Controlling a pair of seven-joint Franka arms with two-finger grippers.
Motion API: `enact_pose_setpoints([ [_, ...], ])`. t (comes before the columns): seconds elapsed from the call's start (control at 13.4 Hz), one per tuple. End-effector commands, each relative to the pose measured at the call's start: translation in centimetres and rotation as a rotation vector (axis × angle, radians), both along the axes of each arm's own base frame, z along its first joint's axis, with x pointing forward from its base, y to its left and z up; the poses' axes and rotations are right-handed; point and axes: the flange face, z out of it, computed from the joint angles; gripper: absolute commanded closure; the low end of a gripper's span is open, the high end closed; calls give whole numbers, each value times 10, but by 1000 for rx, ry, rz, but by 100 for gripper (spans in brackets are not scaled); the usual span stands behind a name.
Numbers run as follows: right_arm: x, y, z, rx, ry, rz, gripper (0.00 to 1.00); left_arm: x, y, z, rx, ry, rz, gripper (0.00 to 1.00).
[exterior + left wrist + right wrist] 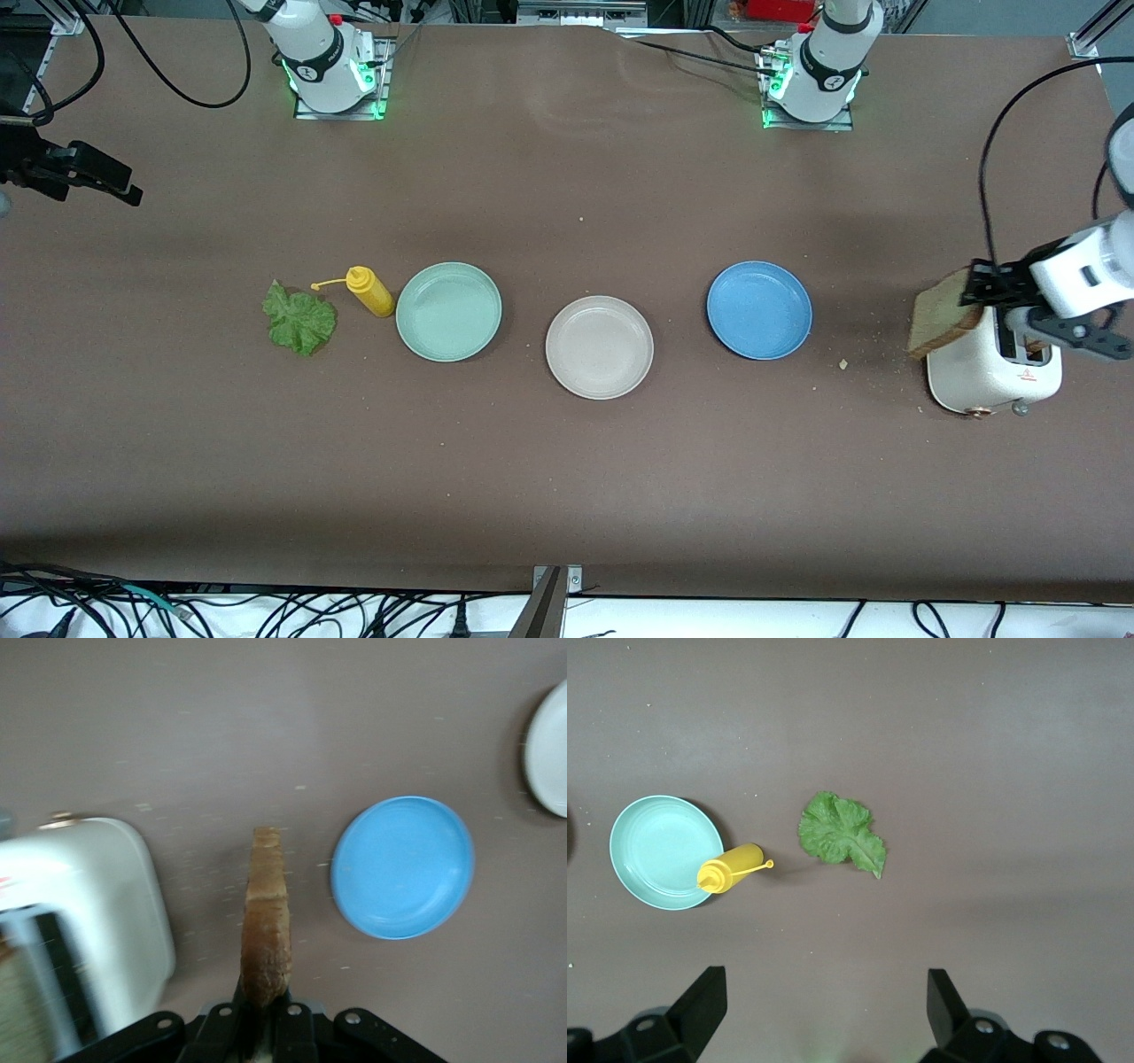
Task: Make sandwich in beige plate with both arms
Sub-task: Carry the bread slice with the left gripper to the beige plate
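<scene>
Three plates sit in a row across the middle of the brown counter [567, 496]: a mint-green plate [448, 311], the beige plate [599, 346] slightly nearer the front camera, and a blue plate [759, 309]. The beige plate holds nothing, with open counter all round it. The left claw [977, 290] is clamped on a bread slice [939, 321] standing on edge, its broad face tilted, over a white toaster [983, 372] at the left arm's end of the counter. The lettuce leaf [299, 321] lies flat beside a yellow squeeze bottle [369, 291], toward the right arm's end. The right claw [824, 1001] hangs high over that end, fingers spread wide, holding nothing.
</scene>
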Motion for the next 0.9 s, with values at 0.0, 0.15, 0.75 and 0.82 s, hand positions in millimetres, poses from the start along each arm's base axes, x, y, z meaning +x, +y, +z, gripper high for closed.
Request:
enact_pose_setpoints([
  [0.0,4,0,4,8,-8,-8,0,10,-67,-32,-85,80,22,100],
  [0.15,6,0,1,3,-3,-6,0,9,-121,-57,-100,149,61,100],
  [0.75,15,3,-22,-7,49,2,0,-3,-272,-115,-221,324,117,100],
  [0.82,16,3,-25,-4,57,9,0,-2,-286,-117,-233,325,106,100],
])
